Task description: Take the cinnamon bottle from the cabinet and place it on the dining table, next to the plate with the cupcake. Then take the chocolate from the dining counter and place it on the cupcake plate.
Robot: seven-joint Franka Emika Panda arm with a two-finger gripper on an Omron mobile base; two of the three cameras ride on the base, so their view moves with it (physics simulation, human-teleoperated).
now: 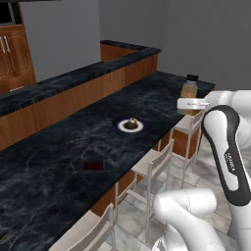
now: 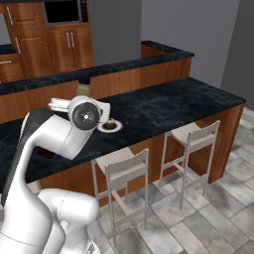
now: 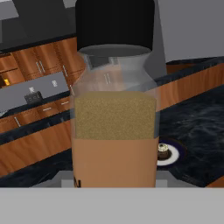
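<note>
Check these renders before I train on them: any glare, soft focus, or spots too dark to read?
Left base view: even flat light, no glare; the chocolate bar nearly vanishes against the black table. Right base view: equally flat; the arm covers part of the plate. Hand view: the bottle looms large, its glass see-through without highlights; the small cupcake behind looks coarse.

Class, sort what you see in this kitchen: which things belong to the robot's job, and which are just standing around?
Belongs to the job:
- tan-brown cinnamon bottle with dark cap, held in the gripper
- small white plate with dark rim
- small brown cupcake on it
- flat dark reddish-brown chocolate bar
- black marbled dining table

Just standing around:
- pale wooden stools
- raised black-topped wooden ledge
</note>
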